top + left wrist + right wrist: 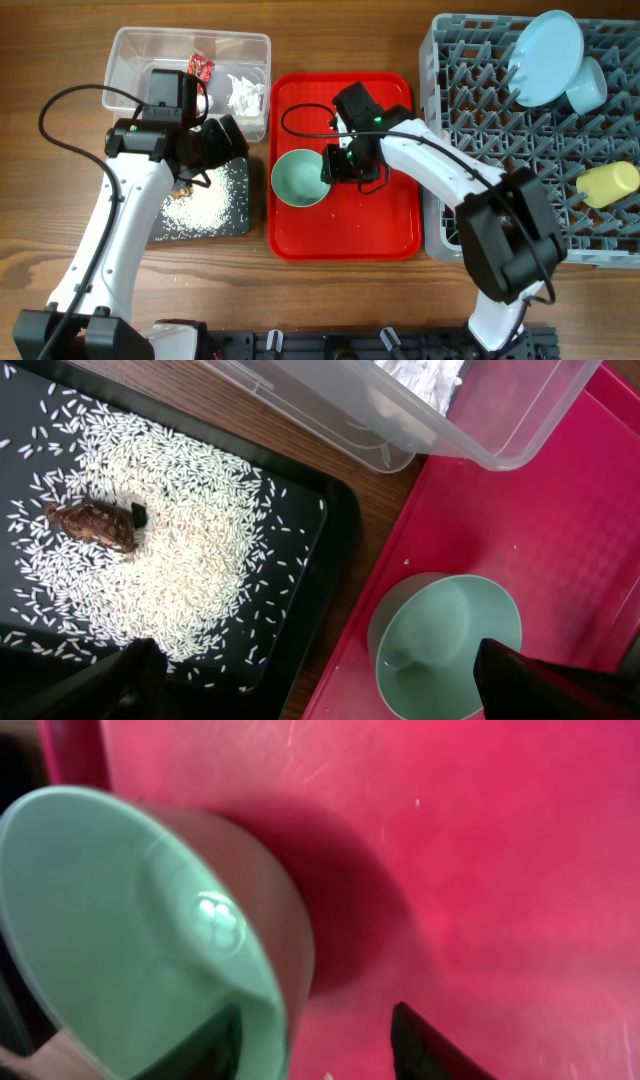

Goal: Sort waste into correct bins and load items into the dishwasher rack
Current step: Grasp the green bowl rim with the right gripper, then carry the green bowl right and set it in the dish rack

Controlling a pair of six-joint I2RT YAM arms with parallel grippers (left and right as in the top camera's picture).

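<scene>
Most looks done: the one grey rack point(470, 100) holds one blue plate point(545, 55), one blue bowl point(588, 85) and one yellow cup point(608, 184), the clear tub point(140, 50) holds one tissue point(244, 92) and one red wrapper point(202, 68), and the black tray point(320, 550) holds the rice point(180, 560) and one brown lump point(98, 525). Left is one green bowl point(298, 180) on the red tray point(380, 220); no fork or spoon shows. The right gripper point(335, 165) has a finger each side of its rim, squeezing or not I cannot tell, and the left gripper point(320, 675) hangs wide open, empty

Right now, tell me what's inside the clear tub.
A red wrapper and crumpled white tissue lie in the tub. The left arm covers part of its floor, so anything there is hidden.
</scene>
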